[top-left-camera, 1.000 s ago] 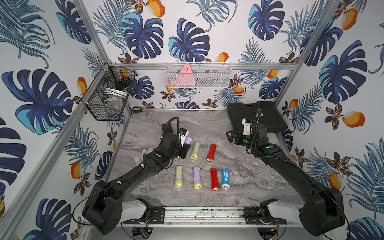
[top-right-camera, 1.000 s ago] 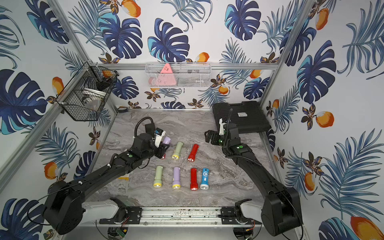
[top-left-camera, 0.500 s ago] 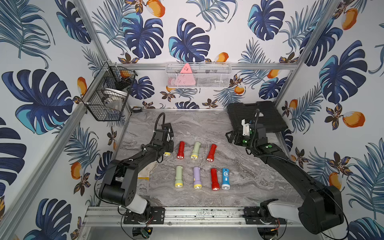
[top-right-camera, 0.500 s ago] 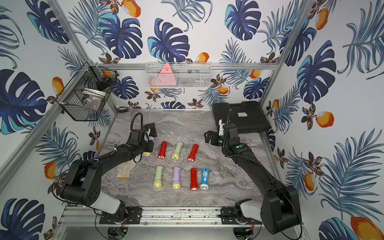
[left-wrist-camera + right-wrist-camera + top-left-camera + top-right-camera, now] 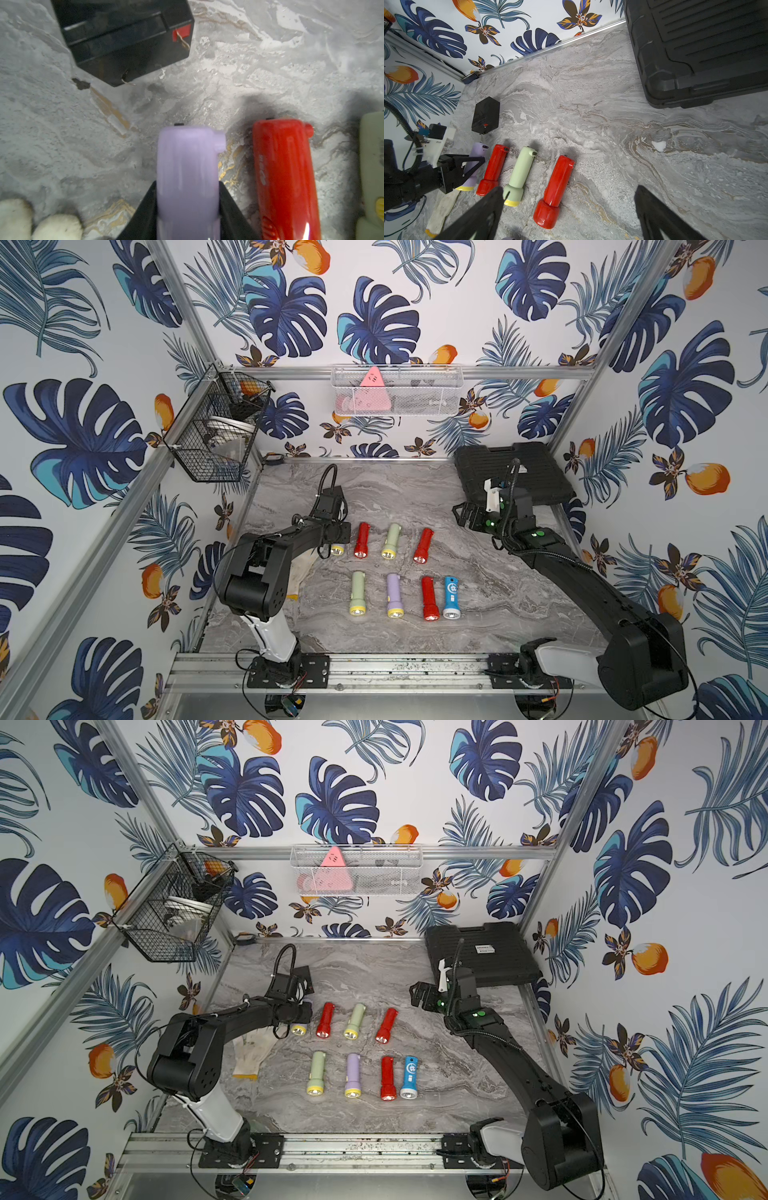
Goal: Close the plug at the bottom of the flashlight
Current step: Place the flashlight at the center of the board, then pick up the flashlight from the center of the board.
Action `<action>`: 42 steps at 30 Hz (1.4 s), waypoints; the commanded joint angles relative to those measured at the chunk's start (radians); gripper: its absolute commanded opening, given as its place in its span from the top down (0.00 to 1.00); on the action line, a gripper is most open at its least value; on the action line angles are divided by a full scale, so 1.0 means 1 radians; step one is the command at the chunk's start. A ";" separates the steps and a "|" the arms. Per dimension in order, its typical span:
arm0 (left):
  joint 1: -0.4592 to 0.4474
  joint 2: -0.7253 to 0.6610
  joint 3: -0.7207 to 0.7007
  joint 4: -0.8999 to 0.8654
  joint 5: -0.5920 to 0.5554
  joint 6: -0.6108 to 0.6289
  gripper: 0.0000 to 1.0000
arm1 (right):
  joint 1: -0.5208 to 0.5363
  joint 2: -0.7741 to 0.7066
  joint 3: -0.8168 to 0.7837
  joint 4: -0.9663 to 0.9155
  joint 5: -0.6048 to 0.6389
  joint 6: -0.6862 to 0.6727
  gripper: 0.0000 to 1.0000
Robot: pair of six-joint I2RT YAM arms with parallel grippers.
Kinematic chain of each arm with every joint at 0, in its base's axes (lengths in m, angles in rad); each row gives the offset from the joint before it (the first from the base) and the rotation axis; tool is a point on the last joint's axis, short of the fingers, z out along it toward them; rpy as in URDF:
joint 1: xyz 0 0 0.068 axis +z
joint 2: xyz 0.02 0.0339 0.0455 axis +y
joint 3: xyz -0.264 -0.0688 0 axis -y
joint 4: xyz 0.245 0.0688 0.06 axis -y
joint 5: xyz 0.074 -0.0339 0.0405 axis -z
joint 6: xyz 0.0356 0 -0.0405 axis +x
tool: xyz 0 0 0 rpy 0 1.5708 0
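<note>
Your left fingers clamp the lilac flashlight lying on the bench, while your right fingers stand spread wide, holding nothing

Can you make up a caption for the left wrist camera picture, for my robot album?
The left hand grips a purple flashlight next to a red flashlight, over the gray marble table.
</note>
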 commanded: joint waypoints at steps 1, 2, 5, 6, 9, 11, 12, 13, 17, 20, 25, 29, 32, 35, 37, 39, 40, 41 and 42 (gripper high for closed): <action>0.001 0.017 0.024 -0.082 0.000 -0.018 1.00 | 0.000 -0.007 -0.003 0.010 0.011 0.006 0.00; 0.001 0.020 0.027 -0.085 0.000 -0.018 0.99 | -0.001 -0.007 -0.004 0.012 0.011 0.007 0.00; 0.002 0.030 0.032 -0.097 -0.011 -0.018 0.97 | -0.001 -0.009 -0.005 0.012 0.010 0.007 0.00; 0.001 0.034 0.034 -0.101 -0.014 -0.018 0.97 | -0.001 -0.009 -0.004 0.011 0.010 0.007 0.00; 0.004 0.043 0.038 -0.111 -0.016 -0.021 0.94 | -0.001 -0.016 -0.006 0.011 0.015 0.005 0.00; 0.004 0.045 0.039 -0.113 -0.011 -0.026 0.80 | -0.001 -0.025 -0.011 0.014 0.020 0.006 0.00; 0.005 0.044 0.040 -0.115 -0.009 -0.028 0.72 | -0.001 -0.030 -0.013 0.015 0.020 0.004 0.00; 0.004 0.044 0.042 -0.116 -0.007 -0.029 0.71 | -0.001 -0.034 -0.014 0.015 0.014 0.000 0.00; 0.006 0.034 0.040 -0.124 -0.014 -0.031 0.52 | -0.001 -0.057 -0.025 0.028 0.001 -0.003 0.00; 0.008 0.022 0.050 -0.140 -0.015 -0.023 0.47 | 0.000 -0.071 -0.028 0.030 0.004 -0.006 0.00; 0.009 -0.023 0.078 -0.168 -0.020 -0.021 0.24 | 0.000 -0.089 -0.033 0.035 -0.004 -0.003 0.00; 0.010 -0.086 0.116 -0.222 -0.014 -0.023 0.25 | -0.001 -0.092 -0.032 0.032 -0.012 0.000 0.00; 0.009 -0.157 0.131 -0.276 -0.001 -0.026 0.25 | -0.001 -0.094 -0.034 0.033 -0.014 0.003 0.00; 0.009 -0.235 0.125 -0.344 0.028 -0.034 0.25 | -0.001 -0.091 -0.033 0.028 -0.013 0.005 0.00; 0.008 -0.290 0.112 -0.388 0.044 -0.049 0.25 | -0.001 -0.087 -0.034 0.029 -0.006 0.011 0.00; 0.001 -0.349 0.084 -0.426 0.061 -0.067 0.24 | -0.001 -0.088 -0.036 0.029 0.001 0.016 0.00; 0.000 -0.375 0.070 -0.440 0.070 -0.075 0.24 | -0.001 -0.087 -0.035 0.028 0.001 0.016 0.00; -0.008 -0.401 0.050 -0.454 0.083 -0.086 0.24 | -0.001 -0.085 -0.034 0.028 0.000 0.018 0.00; -0.017 -0.425 0.035 -0.475 0.092 -0.095 0.24 | -0.001 -0.081 -0.033 0.026 0.000 0.018 0.00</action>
